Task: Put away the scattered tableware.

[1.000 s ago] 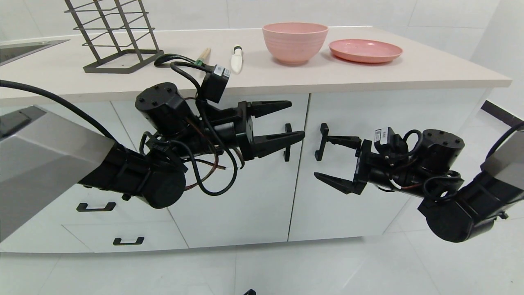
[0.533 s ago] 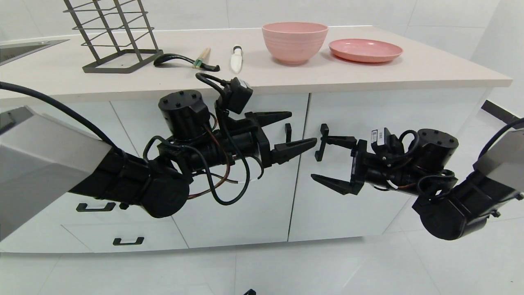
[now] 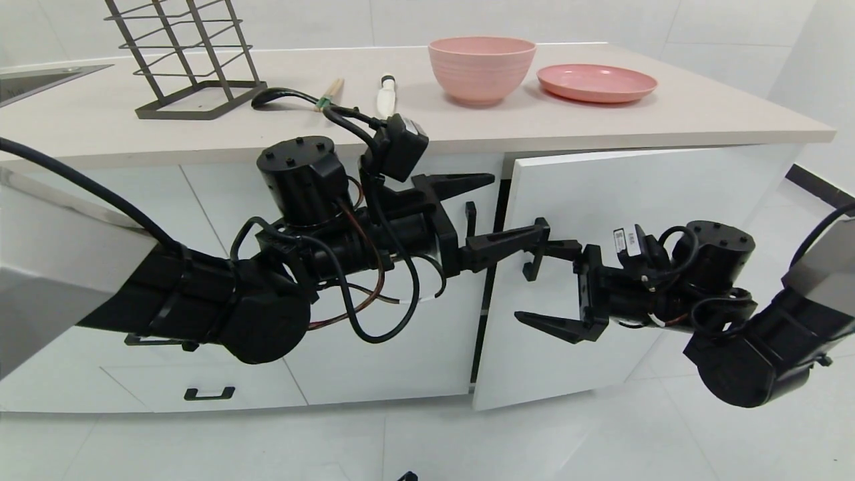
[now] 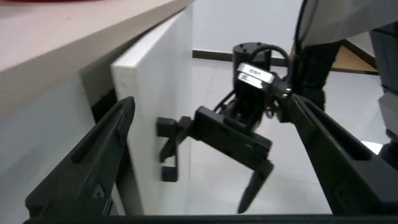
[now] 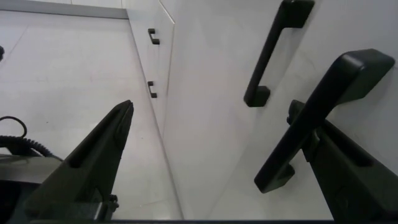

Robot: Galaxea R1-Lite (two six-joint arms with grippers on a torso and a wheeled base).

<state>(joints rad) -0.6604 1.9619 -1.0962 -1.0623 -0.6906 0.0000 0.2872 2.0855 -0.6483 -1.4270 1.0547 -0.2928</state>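
On the counter stand a pink bowl (image 3: 481, 67) and a pink plate (image 3: 596, 81). A black ladle (image 3: 284, 97), chopsticks (image 3: 332, 89) and a white utensil (image 3: 385, 95) lie left of the bowl. Below them the right cabinet door (image 3: 621, 200) is ajar. My right gripper (image 3: 534, 284) is open, its upper finger hooked at the door's black handle (image 3: 532, 257). My left gripper (image 3: 520, 202) is open too, level with the door's free edge (image 4: 146, 81), its lower finger reaching the handle (image 4: 169, 146). The right gripper (image 4: 249, 155) shows beyond it.
A dark wire rack (image 3: 187, 60) stands at the counter's back left, beside a sink (image 3: 40, 79). The left cabinet door (image 3: 414, 347) is closed, with its handle (image 5: 273, 53). Drawers with black handles (image 3: 209, 393) sit lower left. White floor lies below.
The right cabinet door has swung out from closed to ajar with my right gripper at its handle. My left gripper has moved right, up to the door's free edge.
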